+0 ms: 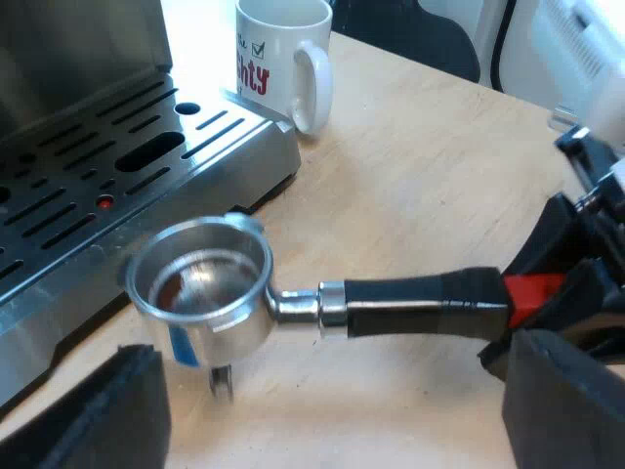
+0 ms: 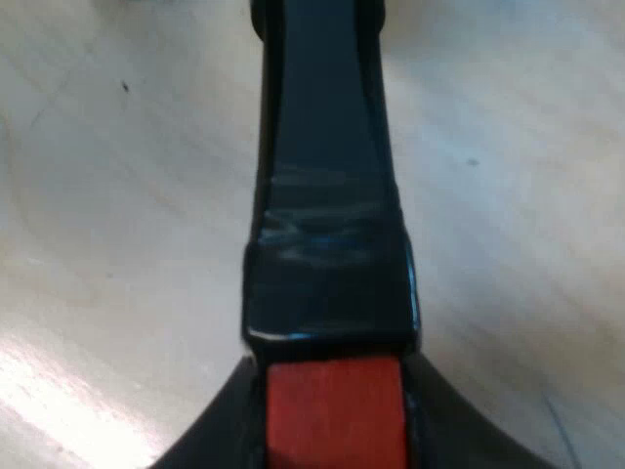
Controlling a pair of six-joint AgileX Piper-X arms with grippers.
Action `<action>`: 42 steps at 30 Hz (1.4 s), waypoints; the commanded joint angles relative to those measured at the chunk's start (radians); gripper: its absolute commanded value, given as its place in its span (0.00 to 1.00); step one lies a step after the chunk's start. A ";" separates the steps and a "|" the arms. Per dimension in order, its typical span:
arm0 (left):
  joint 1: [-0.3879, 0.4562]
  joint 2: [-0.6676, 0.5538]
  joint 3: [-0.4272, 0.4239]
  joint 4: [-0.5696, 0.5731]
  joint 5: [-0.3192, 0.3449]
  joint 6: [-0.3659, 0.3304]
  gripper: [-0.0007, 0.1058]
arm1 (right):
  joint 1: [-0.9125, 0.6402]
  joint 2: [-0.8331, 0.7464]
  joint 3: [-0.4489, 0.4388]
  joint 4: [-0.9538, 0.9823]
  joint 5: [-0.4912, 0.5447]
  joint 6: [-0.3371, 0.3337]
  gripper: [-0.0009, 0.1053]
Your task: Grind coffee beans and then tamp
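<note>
— Left gripper [image 1: 327, 391] first: how does it stand?
— Wide apart and empty. My two black fingers [image 1: 93, 415] hang low over the wooden table [image 1: 420, 156], one near the basket of the metal holder [image 1: 200, 288], the other near the far end of its handle.
— And the other arm?
— My right gripper [image 2: 332, 425] is closed on the holder's dark handle [image 1: 420, 305], pinching it at the red end [image 2: 332, 410]. From the right wrist, the red block sits squarely between my fingers and the black shaft runs away from it over pale wood.
— Where is the holder?
— Loose from the espresso machine [image 1: 59, 59], handle level, basket mouth up, just beside the front corner of the slotted drip tray [image 1: 107, 166]. A small spout [image 1: 223, 381] points down from under the basket. Whether it touches the wood, I cannot tell.
— Anything in the basket?
— Shiny metal with a brownish tinge at the bottom. Grounds or reflection, I cannot tell.
— What else?
— A white mug [image 1: 283, 59] with red lettering, upright on the table just beside the machine's corner, its handle turned away from the machine.
</note>
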 commanded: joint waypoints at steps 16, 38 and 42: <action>-0.005 -0.007 -0.001 -0.005 0.010 -0.009 0.68 | -0.133 -0.014 0.231 -0.444 -0.051 -0.155 0.01; -0.005 -0.007 -0.001 0.015 0.010 -0.009 0.68 | -0.133 0.027 0.279 -0.448 -0.018 -0.155 0.03; -0.005 -0.007 -0.001 0.017 0.010 -0.009 0.68 | -0.133 0.027 0.279 -0.447 -0.018 -0.155 0.27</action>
